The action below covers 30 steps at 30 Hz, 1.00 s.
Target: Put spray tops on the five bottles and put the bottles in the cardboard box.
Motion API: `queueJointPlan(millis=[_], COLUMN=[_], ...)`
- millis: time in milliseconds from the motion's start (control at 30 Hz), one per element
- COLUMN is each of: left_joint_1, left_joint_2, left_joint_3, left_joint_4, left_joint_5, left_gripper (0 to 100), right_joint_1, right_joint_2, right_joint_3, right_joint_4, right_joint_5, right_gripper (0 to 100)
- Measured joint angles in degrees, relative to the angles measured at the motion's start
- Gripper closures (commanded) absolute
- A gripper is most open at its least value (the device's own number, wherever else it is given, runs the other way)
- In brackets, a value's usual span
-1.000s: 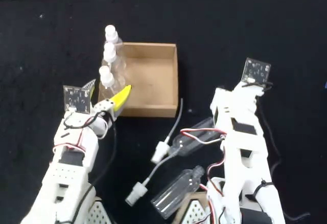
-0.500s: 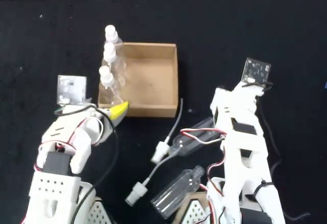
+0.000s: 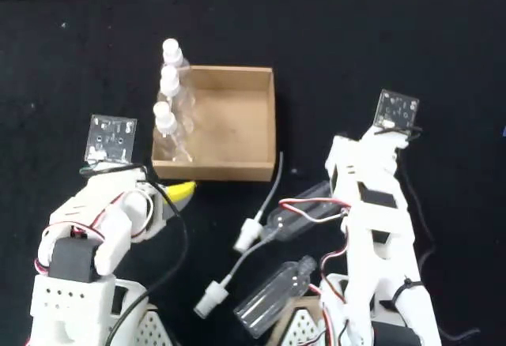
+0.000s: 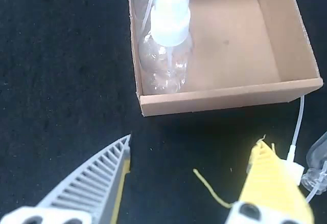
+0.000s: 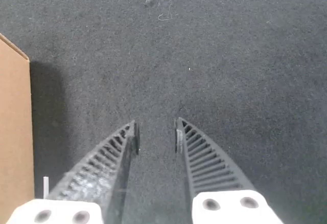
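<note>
**Near field.** 2 uncapped bottles lie on their sides on the black surface (image 3: 443, 62) close to my bases. These are the near bottle (image 3: 273, 292) and, beyond it, the second bottle (image 3: 304, 213), partly under my right arm. 2 loose spray tops, the near top (image 3: 210, 302) and the far top (image 3: 247, 237), lie just beside them with dip tubes trailing. I judge these 2 pairs to be what remains to assemble.

**Middle field.** My left jaws (image 4: 194, 147) stand wide apart and empty, low over the surface just in front of the cardboard box (image 3: 229, 172). That arm is folded toward its base and points at the box. My right jaws (image 5: 156, 127) are empty, with a narrow gap between them. That arm is stretched forward over bare surface to the right of the box.

**Far field.** 3 capped bottles (image 3: 168, 117) stand upright in a row along the box's left wall, which leaves the rest of its floor free for the other 2.
</note>
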Motion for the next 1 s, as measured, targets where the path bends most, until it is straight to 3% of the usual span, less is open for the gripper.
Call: queueJointPlan(millis=[200,400,600,767,867,1000], left_joint_1=[0.0,7.12,13.19,13.54,13.45,13.45], left_joint_2=[0.0,-0.18,-0.26,-0.26,-0.26,-0.26], left_joint_3=[3.6,8.0,10.64,10.64,10.64,12.13], left_joint_4=[-0.09,-0.26,-0.44,-0.44,-0.44,-0.44], left_joint_5=[-0.79,-1.05,-1.23,-1.14,-1.14,-1.14], left_gripper=[67,67,67,67,67,67], right_joint_1=[2.2,1.93,-3.16,-8.09,-8.97,-9.23], right_joint_2=[0.0,0.0,0.0,0.0,0.0,0.0], right_joint_3=[-0.44,-14.59,-30.24,-32.53,-33.14,-33.67], right_joint_4=[1.32,22.51,51.52,71.56,78.95,79.91], right_joint_5=[1.49,16.0,37.27,65.32,80.53,90.11], right_gripper=[89.9,89.9,86.8,73.2,69.2,69.1])
